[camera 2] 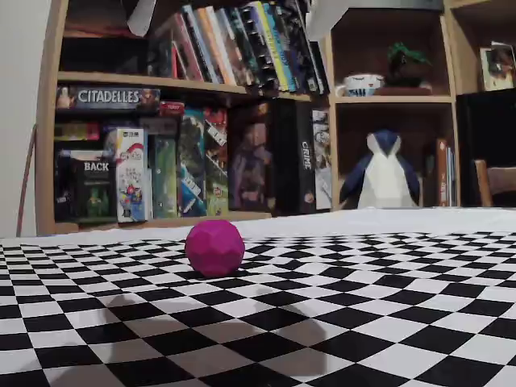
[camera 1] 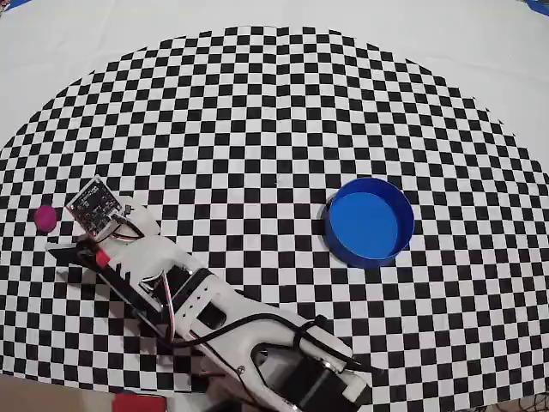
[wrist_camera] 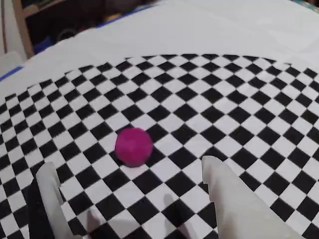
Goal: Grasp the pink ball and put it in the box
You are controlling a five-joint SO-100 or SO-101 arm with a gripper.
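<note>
The pink ball (camera 1: 45,217) lies on the checkered cloth at the far left of the overhead view. My gripper (camera 1: 67,230) is just right of it, not touching. In the wrist view the ball (wrist_camera: 133,146) rests a short way beyond the tips, centred between the two white fingers (wrist_camera: 50,194), which stand wide apart with nothing between them. In the low gripper view the ball (camera 2: 214,247) sits on the cloth, and two white fingertips (camera 2: 141,14) show at the top edge above it. The box (camera 1: 369,221), a round blue tub, stands empty far to the right.
The white arm (camera 1: 223,318) stretches from the bottom edge up to the left. A red object (camera 1: 137,402) shows at the bottom edge. Plain white cloth (camera 1: 480,51) surrounds the checkered area. Bookshelves (camera 2: 201,121) stand behind the table.
</note>
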